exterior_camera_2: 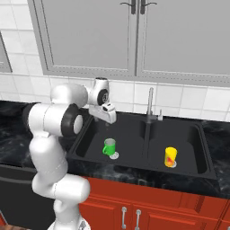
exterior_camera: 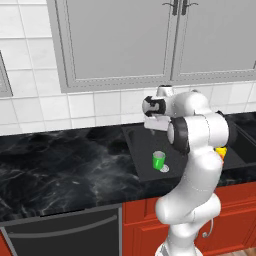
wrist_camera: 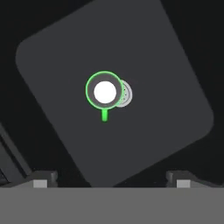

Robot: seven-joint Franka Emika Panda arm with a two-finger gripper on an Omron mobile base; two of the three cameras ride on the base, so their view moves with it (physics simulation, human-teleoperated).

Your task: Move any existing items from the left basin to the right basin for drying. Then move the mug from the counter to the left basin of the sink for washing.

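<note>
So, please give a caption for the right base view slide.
Green mug upright in left basin, yellow-and-red cup in right basin, gripper above.

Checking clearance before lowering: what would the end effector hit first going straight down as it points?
Probably the mug, upright on the left basin floor beside the drain, almost directly below the open end effector.

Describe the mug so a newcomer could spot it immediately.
Find the black two-basin sink below the silver faucet. In its left basin, the mug stands upright beside the round drain. It is bright green with a handle, unlike the yellow-and-red cup in the right basin.
</note>
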